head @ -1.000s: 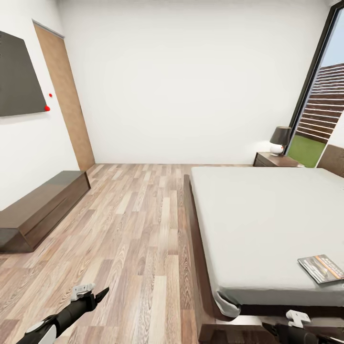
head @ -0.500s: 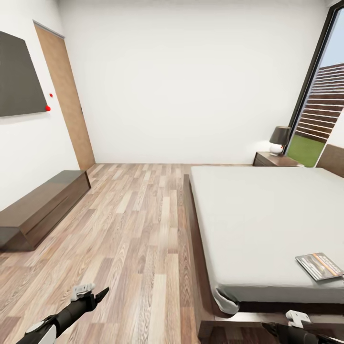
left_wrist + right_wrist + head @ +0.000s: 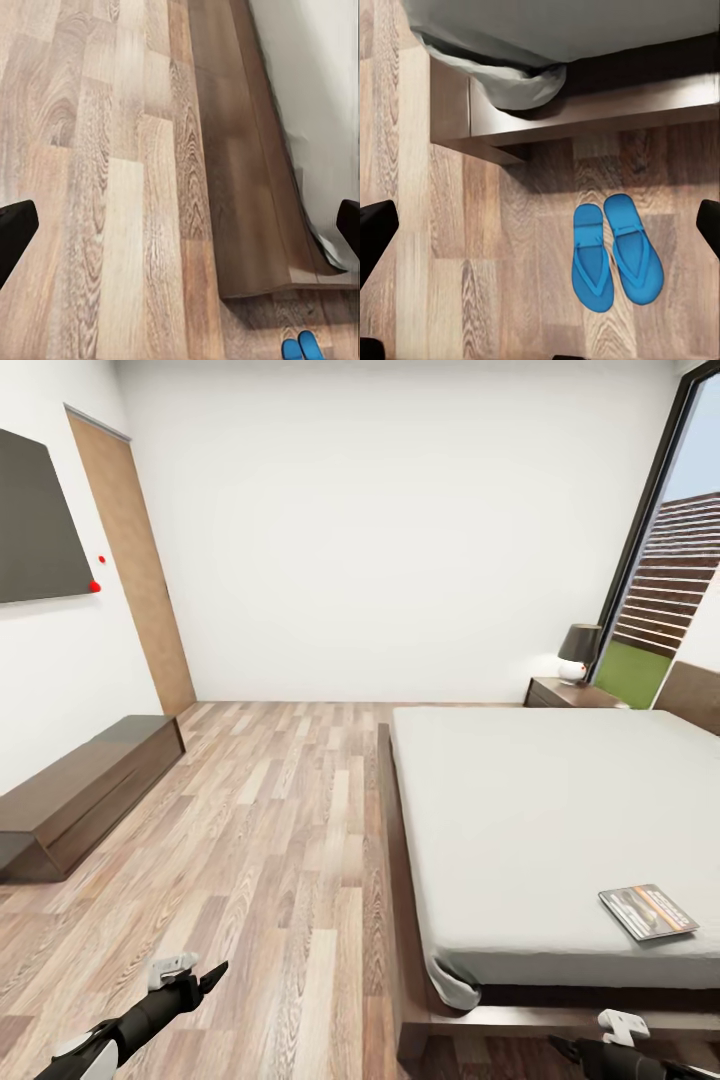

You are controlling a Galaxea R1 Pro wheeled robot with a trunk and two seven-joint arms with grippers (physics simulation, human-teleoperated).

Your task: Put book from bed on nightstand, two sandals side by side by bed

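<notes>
White bedroom walls slide left as the camera turns. The small dark paperback book (image 3: pixel 648 911) lies on the grey bed (image 3: pixel 540 830). 2 blue sandals (image 3: pixel 615 251) sit together near its corner. Both claws spread open, empty.

The head camera looks from high up near the foot of the bed (image 3: pixel 540 810), facing forward and down across the room toward the far white wall (image 3: pixel 400 530), taking in the plank floor (image 3: pixel 270 830) from a distance. The left wrist camera points nearly straight down, closer in, at the floor (image 3: pixel 112 187) beside the bed's dark frame (image 3: pixel 247 195). The right wrist camera also looks down, near the floor, onto the bed's foot corner (image 3: pixel 510 82) and two sandals (image 3: pixel 615 251). Both wrist views share that mattress corner and the sandals (image 3: pixel 303 346); all three share bed and floor
</notes>
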